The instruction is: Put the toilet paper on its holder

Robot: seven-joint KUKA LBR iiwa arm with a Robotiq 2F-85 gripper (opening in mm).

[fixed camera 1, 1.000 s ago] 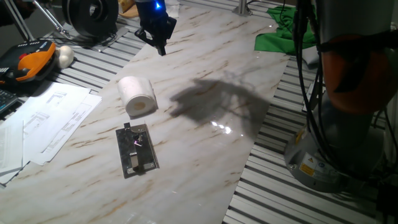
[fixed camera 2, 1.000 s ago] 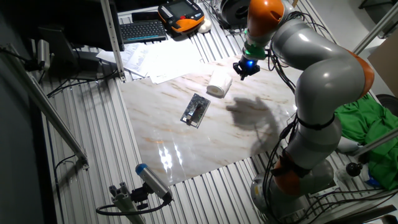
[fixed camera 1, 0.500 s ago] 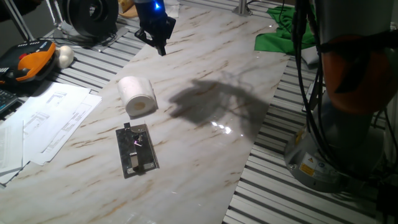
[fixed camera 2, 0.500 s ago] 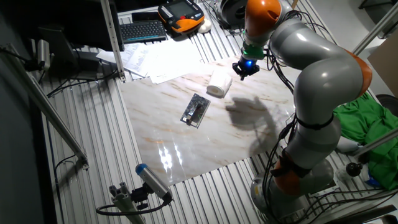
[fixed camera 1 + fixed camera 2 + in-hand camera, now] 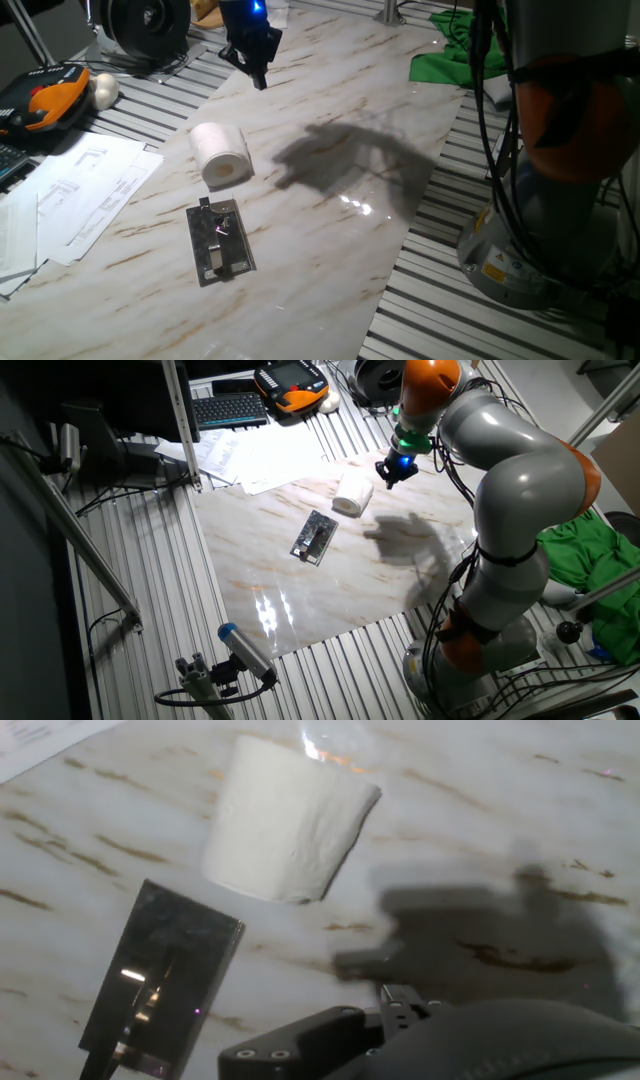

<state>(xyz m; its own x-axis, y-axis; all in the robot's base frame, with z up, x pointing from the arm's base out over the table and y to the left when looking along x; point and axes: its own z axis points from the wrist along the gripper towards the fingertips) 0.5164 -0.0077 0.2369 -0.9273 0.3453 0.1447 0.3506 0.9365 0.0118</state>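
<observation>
The toilet paper (image 5: 220, 152) is a white roll lying on its side on the marble tabletop, core end facing the front; it also shows in the other fixed view (image 5: 352, 492) and the hand view (image 5: 290, 820). The holder (image 5: 220, 240), a shiny grey plate with a dark central bar, lies flat just in front of the roll, apart from it (image 5: 315, 538) (image 5: 160, 985). My gripper (image 5: 260, 80) hangs above the table behind the roll, well clear of it (image 5: 391, 473). Its fingers look closed to a point and hold nothing.
White paper sheets (image 5: 70, 195) lie at the left. A white egg-shaped ball (image 5: 104, 90) and an orange pendant (image 5: 45, 100) sit at the far left, a black spool (image 5: 150, 25) behind them. A green cloth (image 5: 455, 55) lies at the back right. The arm's base (image 5: 520, 250) stands at the right.
The arm has shifted very slightly and its shadow on the table has moved a little. The roll and the holder have not moved.
</observation>
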